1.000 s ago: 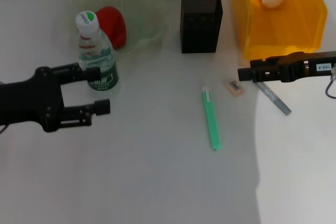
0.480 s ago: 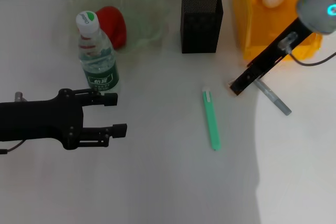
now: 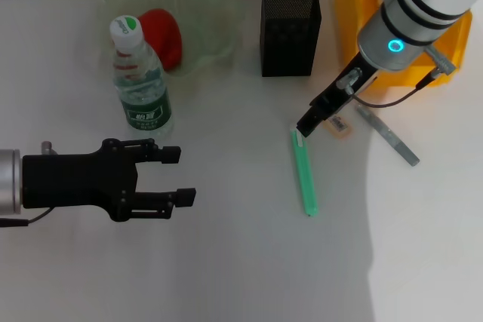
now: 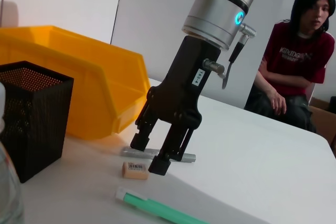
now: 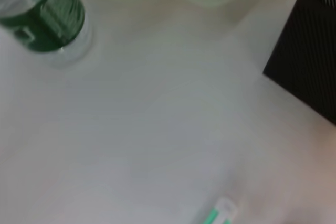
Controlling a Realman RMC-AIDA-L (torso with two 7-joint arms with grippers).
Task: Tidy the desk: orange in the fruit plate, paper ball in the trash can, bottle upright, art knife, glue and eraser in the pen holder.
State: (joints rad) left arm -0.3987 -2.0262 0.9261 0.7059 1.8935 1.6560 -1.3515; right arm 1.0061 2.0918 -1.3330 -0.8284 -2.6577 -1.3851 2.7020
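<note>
- On the desk (image 3: 226, 262) in the head view, the right gripper (image 3: 309, 124) points down with its tips just above the far end of the green stick (image 3: 303, 171). The eraser (image 3: 339, 126) lies just beside those tips on the far side from the left arm, and the grey knife (image 3: 389, 136) lies beyond it. The pen holder (image 3: 289, 29) stands farther back, near the trash can (image 3: 423, 50).
- The left gripper (image 3: 175, 175) hovers wide open and empty. The bottle (image 3: 139, 81) stands upright just beyond its fingers, and the orange (image 3: 161, 37) sits in the plate (image 3: 204, 13) behind that.
- In the left wrist view, the right gripper (image 4: 149, 157) has its jaws partly open and holds nothing. The eraser (image 4: 135, 169) sits below them, with the knife (image 4: 185, 157) behind and the stick (image 4: 157, 209) in front.
- In the right wrist view, only the stick's end (image 5: 220, 212), the bottle (image 5: 44, 17), the plate's rim and a corner of the holder (image 5: 310, 61) show.
- Risks, as I judge them: three small things lie close together, so a descent slightly off line could nudge the eraser or pinch the wrong item. A grip at the stick's end could let it swing or slip.
- The paper ball is hidden.
</note>
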